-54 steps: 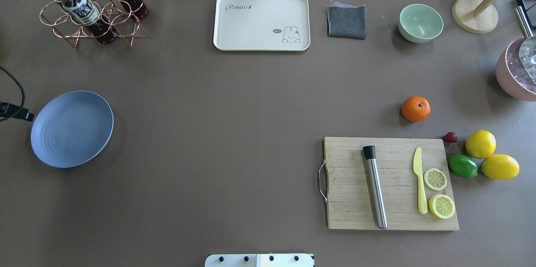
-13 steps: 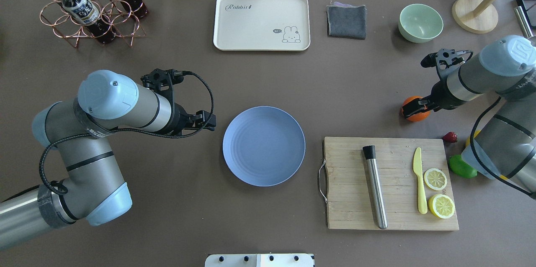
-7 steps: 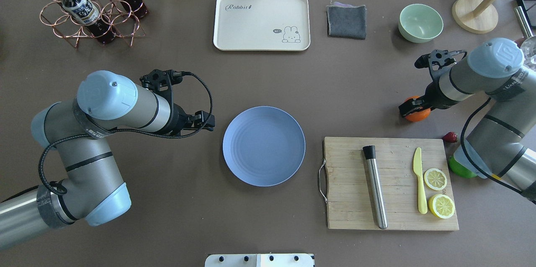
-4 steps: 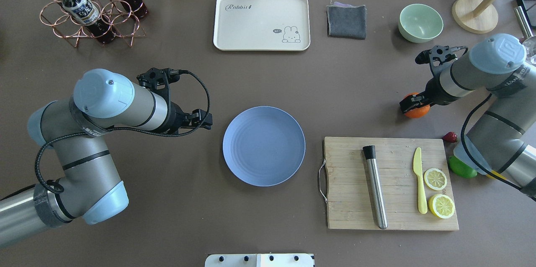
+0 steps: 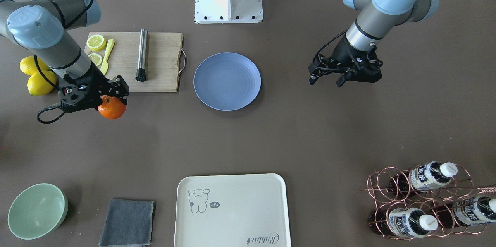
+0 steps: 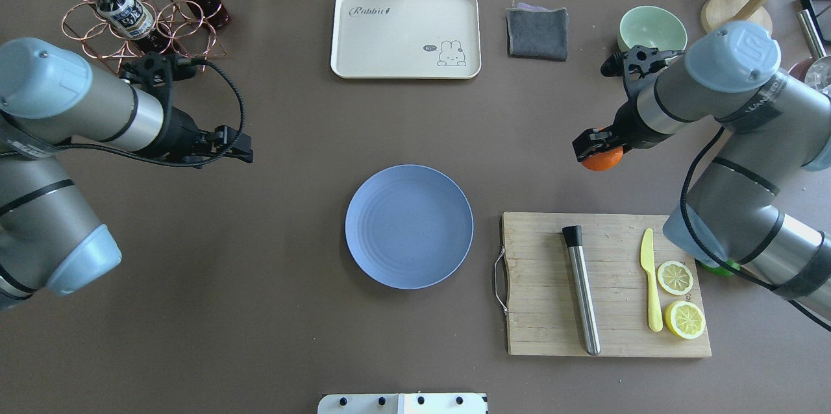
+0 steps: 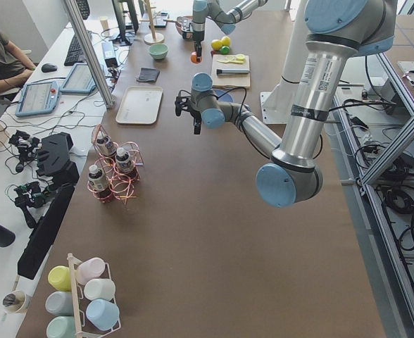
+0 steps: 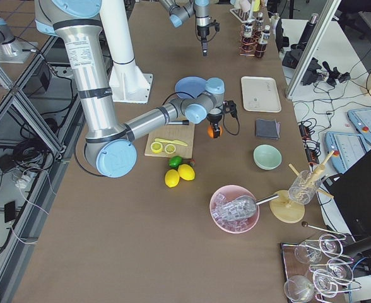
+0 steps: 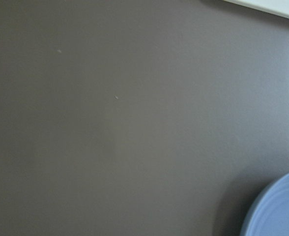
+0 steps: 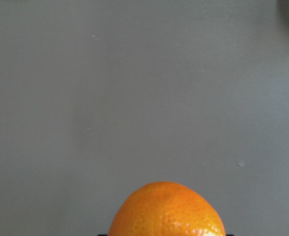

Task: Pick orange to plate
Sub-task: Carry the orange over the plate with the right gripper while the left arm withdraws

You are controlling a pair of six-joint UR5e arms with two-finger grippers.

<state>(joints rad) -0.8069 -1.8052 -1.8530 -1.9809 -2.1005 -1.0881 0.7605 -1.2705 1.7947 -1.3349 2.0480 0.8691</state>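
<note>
while the right pincer [image 6: 597, 149] is clamped on the orange [image 6: 604, 162], at 2 o'clock from the plate [image 6: 409, 226] seen overhead, bare worktop [image 6: 532, 141] lies between them; the left pincer [image 6: 237, 148] hangs apart at 10 o'clock; the tray [image 6: 406, 34] reads "rabbit".

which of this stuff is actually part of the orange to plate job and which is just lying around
In the job: orange, held by the right end effector; plate.

Just lying about: cutting board, muddler, knife, lemon slices, whole lemons, tray, cloth, green bowl, bottle rack.
</note>
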